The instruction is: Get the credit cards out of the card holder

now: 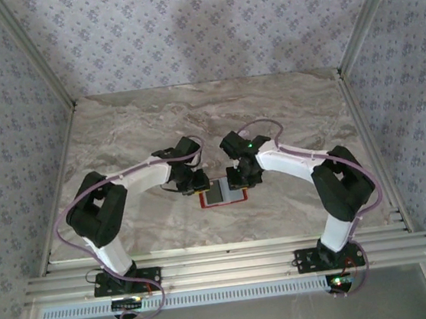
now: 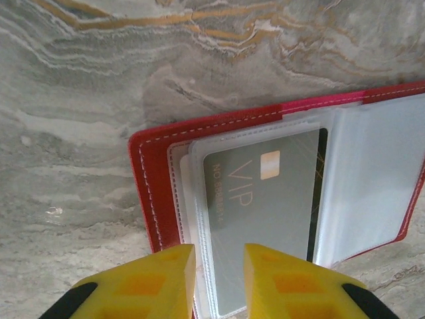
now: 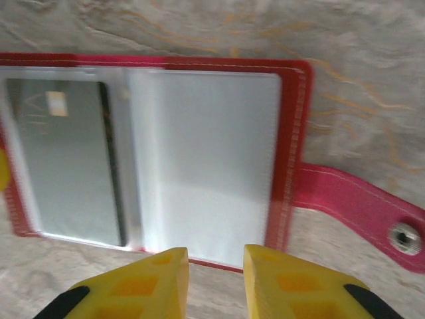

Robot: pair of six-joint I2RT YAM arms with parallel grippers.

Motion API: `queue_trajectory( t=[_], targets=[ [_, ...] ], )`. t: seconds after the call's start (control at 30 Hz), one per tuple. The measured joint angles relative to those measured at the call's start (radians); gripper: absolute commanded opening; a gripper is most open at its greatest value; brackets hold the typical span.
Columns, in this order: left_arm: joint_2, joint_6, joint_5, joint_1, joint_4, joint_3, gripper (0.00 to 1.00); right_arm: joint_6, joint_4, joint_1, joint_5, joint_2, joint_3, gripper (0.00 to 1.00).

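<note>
Though glazed over by clear sleeves (image 2: 372,179), reads "VIP" on the grey credit card (image 2: 265,212), near end cut off. Cannot make out further cards. Tucked in the red card holder (image 2: 154,199), spread open on the marble table (image 2: 80,133). Straddled by the left gripper (image 2: 217,262), jaws narrowly parted; cannot tell whether pinched. Met at the near edge by the right gripper (image 3: 216,266), slightly parted, closing.

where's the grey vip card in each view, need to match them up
Top external: the grey VIP card sits just below the picture's centre, in the left half of the open card holder.
Left wrist: centre to lower centre.
Right wrist: left side, under a clear sleeve.
Shared landmark: the card holder's red rim.
</note>
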Motion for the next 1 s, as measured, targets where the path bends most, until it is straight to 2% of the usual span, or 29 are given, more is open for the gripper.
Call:
queue_trajectory(
  t=[0.13, 0.4, 0.7, 1.0],
  targets=[
    [0.019, 0.0, 0.0, -0.004, -0.001, 0.009, 0.24, 0.034, 0.085, -0.006, -0.086, 0.0, -0.022, 0.2],
    [0.037, 0.0, -0.018, -0.004, -0.023, 0.01, 0.22, 0.073, 0.2, -0.008, -0.183, 0.045, -0.022, 0.14],
    [0.037, 0.0, -0.027, -0.004, -0.027, 0.01, 0.2, 0.092, 0.257, -0.01, -0.229, 0.108, -0.022, 0.14],
    [0.037, 0.0, -0.03, -0.004, -0.027, 0.01, 0.19, 0.1, 0.276, -0.01, -0.245, 0.137, -0.018, 0.2]
  ],
)
